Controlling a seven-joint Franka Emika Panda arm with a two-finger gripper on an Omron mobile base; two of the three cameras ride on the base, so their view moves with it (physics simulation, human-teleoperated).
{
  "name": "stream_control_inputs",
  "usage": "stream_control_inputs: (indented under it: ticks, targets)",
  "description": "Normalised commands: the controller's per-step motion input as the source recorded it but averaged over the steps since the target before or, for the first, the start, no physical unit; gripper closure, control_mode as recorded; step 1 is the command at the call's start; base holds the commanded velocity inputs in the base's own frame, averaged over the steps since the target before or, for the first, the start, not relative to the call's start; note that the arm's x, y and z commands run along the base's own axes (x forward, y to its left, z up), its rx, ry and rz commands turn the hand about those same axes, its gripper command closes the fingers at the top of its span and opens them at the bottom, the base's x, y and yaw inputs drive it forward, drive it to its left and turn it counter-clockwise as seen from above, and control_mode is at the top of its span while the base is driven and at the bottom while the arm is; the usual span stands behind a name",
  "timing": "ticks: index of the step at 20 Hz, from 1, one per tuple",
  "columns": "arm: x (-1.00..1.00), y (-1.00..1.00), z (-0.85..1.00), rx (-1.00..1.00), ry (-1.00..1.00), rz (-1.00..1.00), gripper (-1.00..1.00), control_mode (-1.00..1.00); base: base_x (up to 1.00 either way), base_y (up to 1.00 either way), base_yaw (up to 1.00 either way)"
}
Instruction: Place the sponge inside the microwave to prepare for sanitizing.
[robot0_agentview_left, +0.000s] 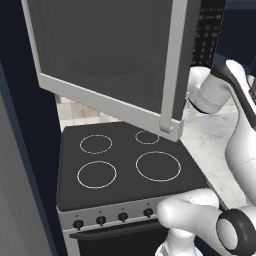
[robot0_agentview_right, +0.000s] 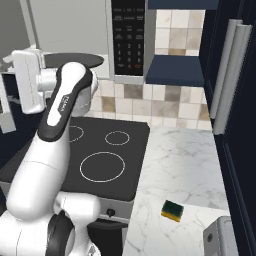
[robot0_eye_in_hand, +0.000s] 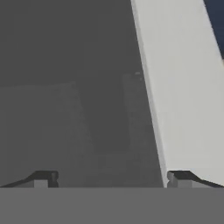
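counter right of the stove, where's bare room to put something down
Most of the marble counter is bare: the whole stretch between the stove, the tiled wall and the dark cabinet on the right. Nearer the front it is tighter: the sponge lies there, with a grey box corner just right of it. The stove top is bare too.

I see flat, even rendered light in both base views, with no glare and only faint soft shadows on the marble bench (robot0_agentview_right: 190, 165). My hand view is dim and murky, mostly dull grey, brightening to a pale band from 12 toward 4 o'clock. Edges look slightly soft and low-resolution throughout.
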Motion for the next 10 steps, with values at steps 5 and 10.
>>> stream_control_inputs:
  ticks: [5, 10]
  targets:
    - [-0.31, 0.45, 0.0, 0.03, 0.0, 0.12, -1.0, -1.0, 0.0, 0.0, 0.0]
    - [-0.43, 0.59, -0.01, 0.04, -0.04, 0.05, -1.0, -1.0, 0.0, 0.0, 0.0]
